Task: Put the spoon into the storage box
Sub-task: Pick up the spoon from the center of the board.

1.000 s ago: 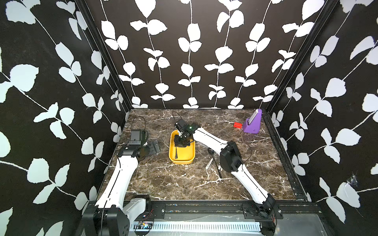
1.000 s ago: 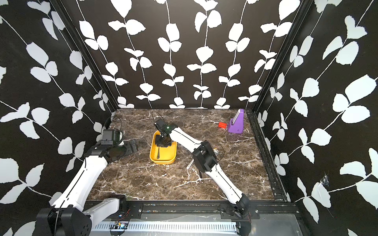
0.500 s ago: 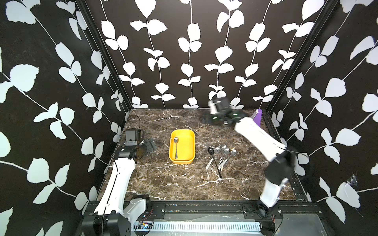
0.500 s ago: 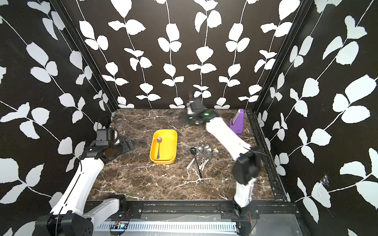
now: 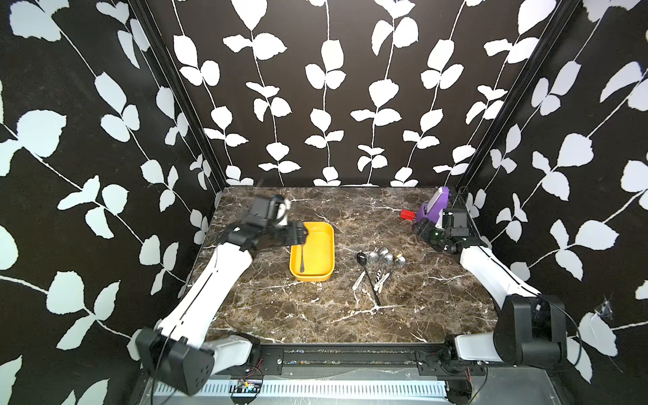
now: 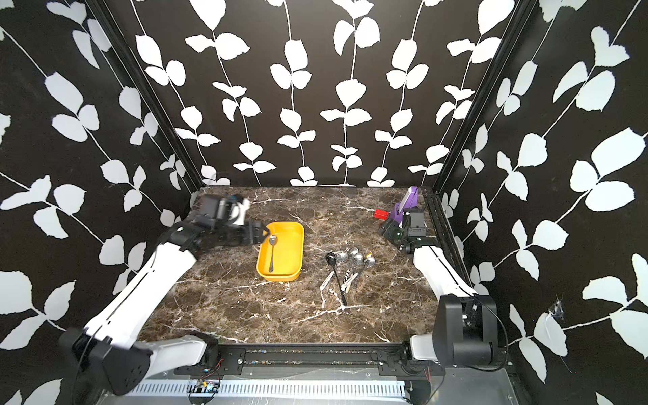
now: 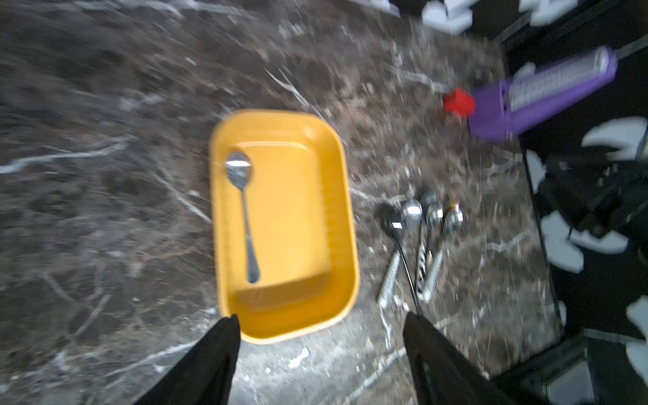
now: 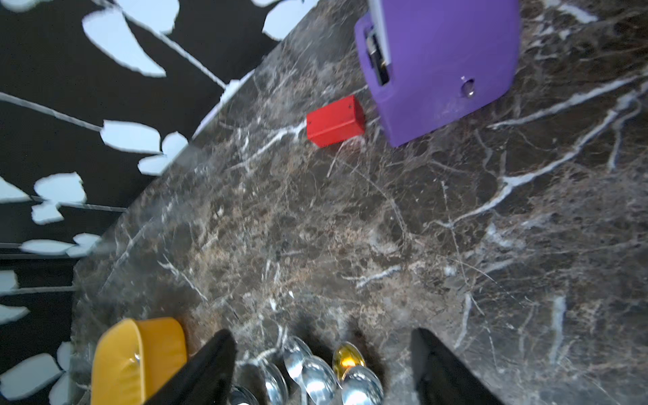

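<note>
Left gripper (image 7: 321, 317): one, over the far-left corner of the storage box, jaws wide, nothing between them.
Right gripper (image 8: 322, 333): one, far right beside the purple stand, jaws likewise apart and empty.
Shallow yellow plastic storage box (image 5: 311, 277), rounded corners: one, centre-left on the brown marble tabletop (image 5: 315, 308).
Plain silver metal spoon (image 7: 245, 217): one, lying flat inside the box along its left wall, bowl at the far end.
Loose metal spoons (image 5: 382, 261): seemingly six, including one black and one gold-bowled; bowls overlap, so the count is uncertain. They lie on the table just right of the box.
Purple angular plastic stand (image 5: 434, 208): one, far-right corner.
Small red block (image 5: 407, 214): one, just left of the stand.

Step, as judged: between placements, one spoon delivered. Next calls for closing on a single handle clear of its neighbours.
</note>
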`<state>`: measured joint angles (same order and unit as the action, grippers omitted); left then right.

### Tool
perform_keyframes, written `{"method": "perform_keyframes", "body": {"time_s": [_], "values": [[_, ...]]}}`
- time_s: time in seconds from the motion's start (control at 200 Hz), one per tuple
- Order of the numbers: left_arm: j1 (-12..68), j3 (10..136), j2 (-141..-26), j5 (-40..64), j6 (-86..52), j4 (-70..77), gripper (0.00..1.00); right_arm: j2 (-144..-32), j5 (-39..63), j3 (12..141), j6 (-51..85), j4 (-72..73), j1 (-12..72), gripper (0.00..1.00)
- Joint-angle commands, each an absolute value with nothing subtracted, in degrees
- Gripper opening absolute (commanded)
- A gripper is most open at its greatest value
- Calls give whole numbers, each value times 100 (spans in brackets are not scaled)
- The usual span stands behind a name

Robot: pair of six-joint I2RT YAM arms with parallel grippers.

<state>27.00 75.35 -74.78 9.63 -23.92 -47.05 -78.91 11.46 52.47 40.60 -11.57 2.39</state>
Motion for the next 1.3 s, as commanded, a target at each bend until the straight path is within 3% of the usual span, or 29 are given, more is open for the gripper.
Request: {"method": "perform_keyframes", "body": {"time_s": [0.0, 0.185, 0.465, 1.295], "values": [[3371, 7977, -8111, 611, -2143, -5235, 76, -7823, 1153, 5288, 3834, -1413, 246, 75], [4232, 8637, -9348, 671, -1745, -5484, 73, -7761, 940, 5193, 3474, -1752, 246, 75], [4829, 9324, -10687, 781, -1330, -5622, 70, -7847, 995, 5017, 3350, -1837, 237, 74], [5444, 9668, -12192, 133, -1398, -5321, 57, -7912, 1173, 4881, 3457, -1854, 213, 69]]}}
